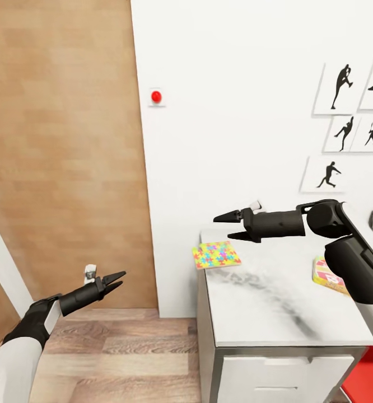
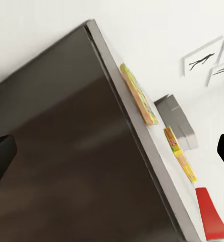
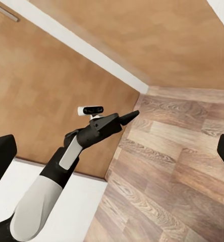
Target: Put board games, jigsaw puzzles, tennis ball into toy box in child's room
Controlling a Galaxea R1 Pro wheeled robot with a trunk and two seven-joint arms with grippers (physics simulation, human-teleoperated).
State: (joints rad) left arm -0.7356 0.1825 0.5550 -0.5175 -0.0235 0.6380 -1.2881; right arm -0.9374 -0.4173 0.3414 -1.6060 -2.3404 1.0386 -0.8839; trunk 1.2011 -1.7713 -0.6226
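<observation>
I have both arms raised and carrying nothing, which I read as a travelling pose while I line up on the table (image 1: 276,313). The right gripper (image 1: 231,225) hangs above the table's far-left corner with its fingers spread fairly wide, pointing out past the left edge. The left gripper (image 1: 115,281) sits out over the wood floor (image 1: 125,358), well apart from the table, with a wide gap between its fingers; nothing is in it either.

A jigsaw puzzle (image 1: 216,254) lies flat on the far-left corner, and one of its corners seems to overhang the left edge slightly. It looks nearly square, so I can't name a clear long axis; its sides sit a little skewed from the table's edges. Lying flat like that, I'd judge it needs a pinch from the overhanging side.

At the right edge of the head view, part of a yellow and pink board game (image 1: 329,275) lies flat behind my right forearm. In the left wrist view both show edge-on along the tabletop, with the grey toy box (image 2: 177,123) beyond them.
</observation>
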